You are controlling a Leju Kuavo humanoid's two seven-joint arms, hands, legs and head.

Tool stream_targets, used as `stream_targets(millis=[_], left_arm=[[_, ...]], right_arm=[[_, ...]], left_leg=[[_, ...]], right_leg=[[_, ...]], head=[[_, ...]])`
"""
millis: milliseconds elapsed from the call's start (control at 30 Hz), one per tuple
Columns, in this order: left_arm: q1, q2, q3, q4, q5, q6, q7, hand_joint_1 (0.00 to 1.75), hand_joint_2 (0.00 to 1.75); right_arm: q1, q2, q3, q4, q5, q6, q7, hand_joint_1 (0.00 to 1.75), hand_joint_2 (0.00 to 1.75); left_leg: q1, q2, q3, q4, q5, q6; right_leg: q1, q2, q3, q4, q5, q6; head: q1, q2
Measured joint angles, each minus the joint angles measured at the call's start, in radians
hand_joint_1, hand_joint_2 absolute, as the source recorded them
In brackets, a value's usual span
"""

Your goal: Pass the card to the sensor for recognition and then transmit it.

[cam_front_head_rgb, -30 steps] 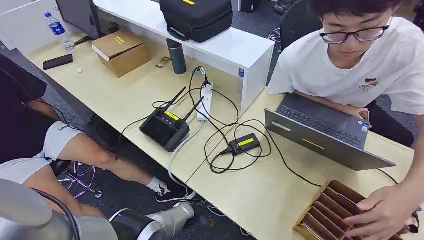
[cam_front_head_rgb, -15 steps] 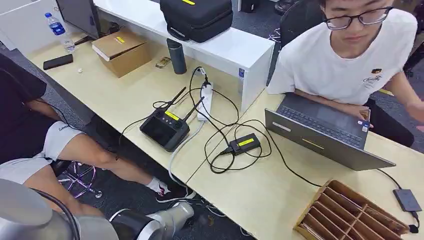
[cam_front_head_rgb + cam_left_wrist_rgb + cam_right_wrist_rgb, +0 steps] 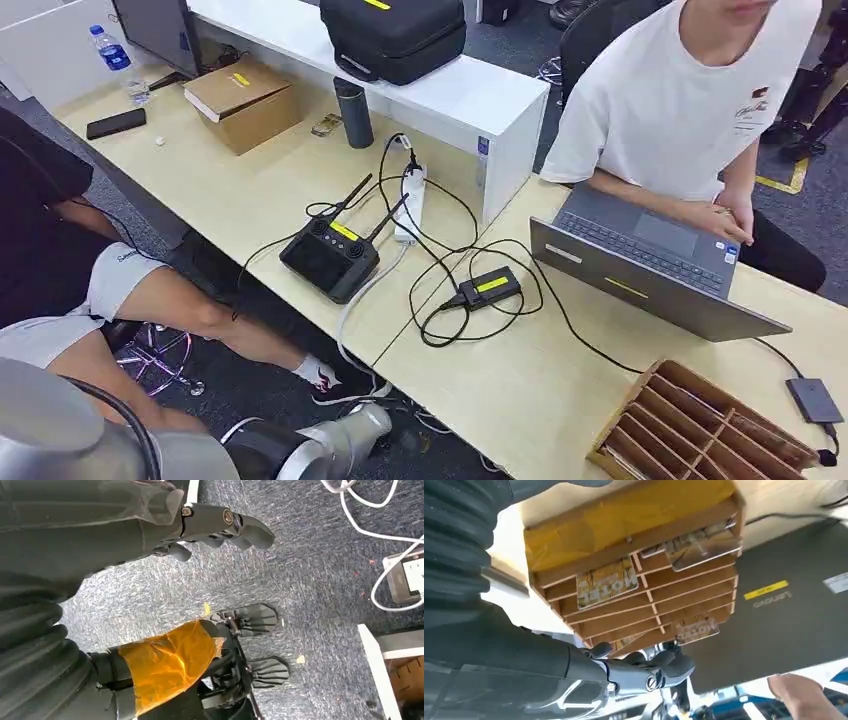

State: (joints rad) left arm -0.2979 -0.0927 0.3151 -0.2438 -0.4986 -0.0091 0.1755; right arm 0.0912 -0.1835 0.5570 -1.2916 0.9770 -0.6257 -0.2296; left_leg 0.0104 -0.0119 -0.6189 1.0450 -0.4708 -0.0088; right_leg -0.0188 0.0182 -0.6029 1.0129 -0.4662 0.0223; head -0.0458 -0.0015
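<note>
A: Head view now: the wooden card rack (image 3: 700, 425) sits at the lower right of the frame on the pale desk (image 3: 520, 390), its slots running diagonally toward the lower right edge. The small dark sensor (image 3: 812, 399) lies flat just beyond it, cabled.

B: And the cards?

A: Right wrist view has them. One card (image 3: 607, 581) printed "HOTEL" stands in a slot, left of centre in frame, long axis along the slot, lettering upside down. Another card (image 3: 696, 630) is lower, near the rack's far rows. A printed picture card sits tilted in an upper slot.

B: Hands?

A: The right hand (image 3: 644, 669) hangs near the rack at lower centre, fingers (image 3: 674, 662) loosely curled, gripping nothing. The left hand (image 3: 220, 527) hangs over grey carpet (image 3: 310, 580), fingers bent, nothing in them.

B: The person?

A: White shirt, upper right, a hand (image 3: 725, 220) resting at the open laptop (image 3: 650, 265).
</note>
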Motion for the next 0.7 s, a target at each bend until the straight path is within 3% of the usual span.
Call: stream_targets(millis=[167, 700], left_arm=[[-0.005, -0.006, 0.000, 0.000, -0.013, 0.000, 0.002, 0.00, 1.75], [-0.007, -0.010, 0.001, 0.000, -0.037, -0.010, 0.005, 0.00, 1.75]], right_arm=[[-0.036, 0.010, -0.004, 0.073, 0.055, -0.056, 0.035, 0.00, 1.75], [-0.060, 0.027, -0.132, 0.160, 0.146, -0.059, 0.044, 0.00, 1.75]], left_leg=[[0.000, 0.000, 0.001, 0.000, 0.000, 0.000], [0.000, 0.000, 0.001, 0.000, 0.000, 0.000]], right_leg=[[0.000, 0.000, 0.001, 0.000, 0.000, 0.000], [0.000, 0.000, 0.001, 0.000, 0.000, 0.000]], head=[[0.000, 0.000], [0.000, 0.000]])
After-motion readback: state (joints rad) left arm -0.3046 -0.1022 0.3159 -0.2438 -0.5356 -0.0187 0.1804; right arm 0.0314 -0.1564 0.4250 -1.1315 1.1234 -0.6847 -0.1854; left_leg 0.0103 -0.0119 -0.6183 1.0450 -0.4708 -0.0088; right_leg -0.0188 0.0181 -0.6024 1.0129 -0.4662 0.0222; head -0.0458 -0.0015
